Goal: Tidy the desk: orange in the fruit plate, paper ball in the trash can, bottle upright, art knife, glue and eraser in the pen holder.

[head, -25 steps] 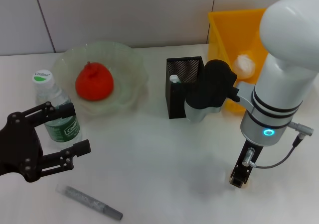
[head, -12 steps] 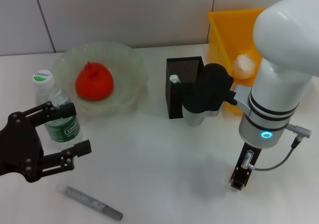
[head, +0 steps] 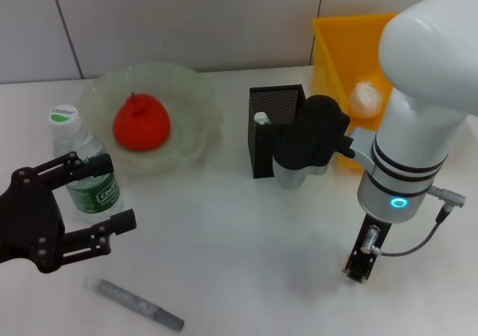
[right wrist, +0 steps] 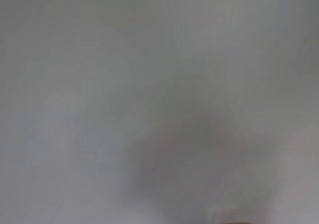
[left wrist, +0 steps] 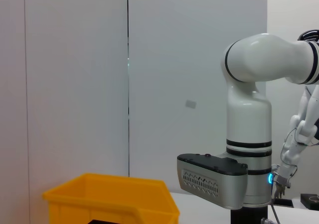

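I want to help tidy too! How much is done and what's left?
Done: orange sits in the fruit plate, paper ball in the trash can, bottle stands upright. Right gripper is down at the table; its catch is hidden. Left gripper waits open. The art knife is left on the table.

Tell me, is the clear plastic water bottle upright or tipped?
Upright: the clear plastic water bottle stands on its base, white cap up.

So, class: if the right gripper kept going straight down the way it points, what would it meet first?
Probably the bare table. The right gripper points down at the desk's near right; nothing shows beneath it, though its own body hides that spot.
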`<state>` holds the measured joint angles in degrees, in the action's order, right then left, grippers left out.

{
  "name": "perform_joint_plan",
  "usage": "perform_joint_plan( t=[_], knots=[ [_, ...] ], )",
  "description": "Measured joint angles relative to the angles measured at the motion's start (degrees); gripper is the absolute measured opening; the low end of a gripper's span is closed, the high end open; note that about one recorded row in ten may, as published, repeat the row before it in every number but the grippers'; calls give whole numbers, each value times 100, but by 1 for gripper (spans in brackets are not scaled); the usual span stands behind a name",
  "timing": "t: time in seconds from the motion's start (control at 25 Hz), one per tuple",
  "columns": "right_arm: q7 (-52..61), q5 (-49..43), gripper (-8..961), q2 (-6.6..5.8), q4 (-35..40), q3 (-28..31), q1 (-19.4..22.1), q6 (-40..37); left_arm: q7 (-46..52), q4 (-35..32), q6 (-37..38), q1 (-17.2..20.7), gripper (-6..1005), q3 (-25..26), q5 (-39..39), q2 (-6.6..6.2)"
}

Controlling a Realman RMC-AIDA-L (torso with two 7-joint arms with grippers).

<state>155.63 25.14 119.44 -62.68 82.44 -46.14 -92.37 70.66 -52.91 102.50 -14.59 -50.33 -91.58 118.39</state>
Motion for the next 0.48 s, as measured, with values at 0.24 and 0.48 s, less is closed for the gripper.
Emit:
perform_joint_plan(
  t=[0.24,0.48],
  knots=[
    [14,-41,249,-2,-298,64,23,-37,0,0,29,2,750,15,0,0],
    [31,-161,254,-22,-837,284,69,-75,4,0,33,7,749,16,4,0]
  ],
)
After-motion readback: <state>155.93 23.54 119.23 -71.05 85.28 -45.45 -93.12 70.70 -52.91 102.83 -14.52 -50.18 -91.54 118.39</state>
